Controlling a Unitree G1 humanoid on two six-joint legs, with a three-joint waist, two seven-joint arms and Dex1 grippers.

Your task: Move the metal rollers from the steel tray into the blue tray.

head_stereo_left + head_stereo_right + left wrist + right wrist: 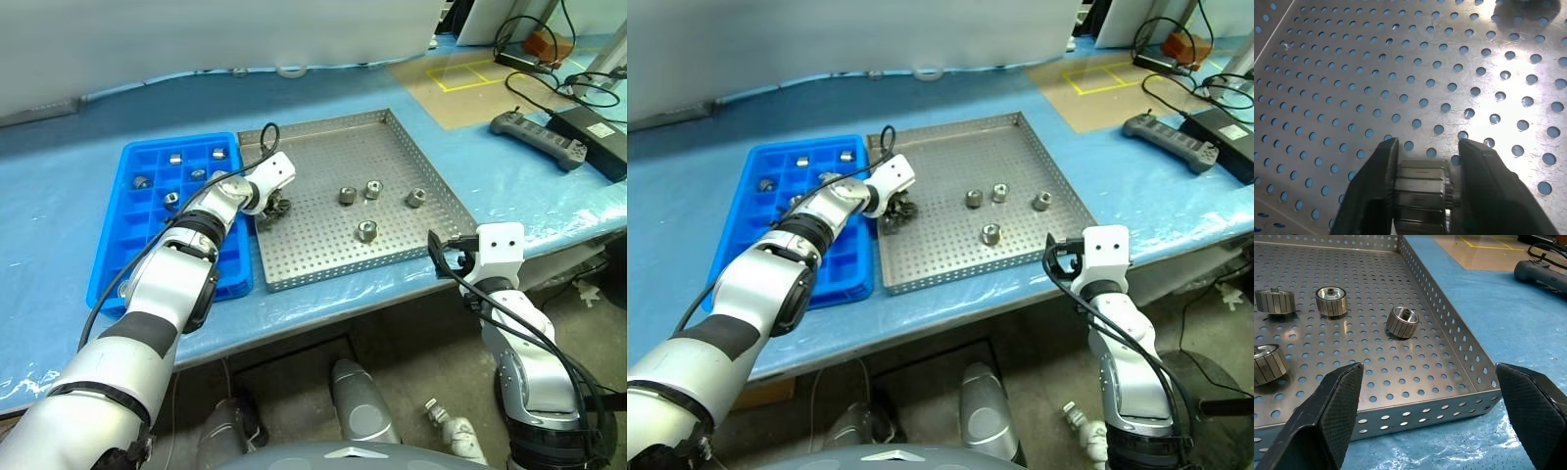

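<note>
The steel tray [323, 262] lies on the blue table cover, and several metal rollers [366, 231] rest loose on its perforated floor. To its left sits the blue tray [110, 257], with several rollers [176, 158] in its far compartments. My left gripper [277, 208] hangs low over the steel tray's left side, close to the blue tray. In the left wrist view its fingers [1376, 186] are shut on a ribbed metal roller [1422, 188]. My right gripper [1427, 372] stands open and bare off the steel tray's near right corner, facing a roller [1402, 322].
A grey handheld controller [539, 137], a black power brick [600, 142] and cables lie at the far right. A tape roll [291, 70] sits at the table's back. The steel tray's raised rim [1449, 328] and the table's front edge border the right hand.
</note>
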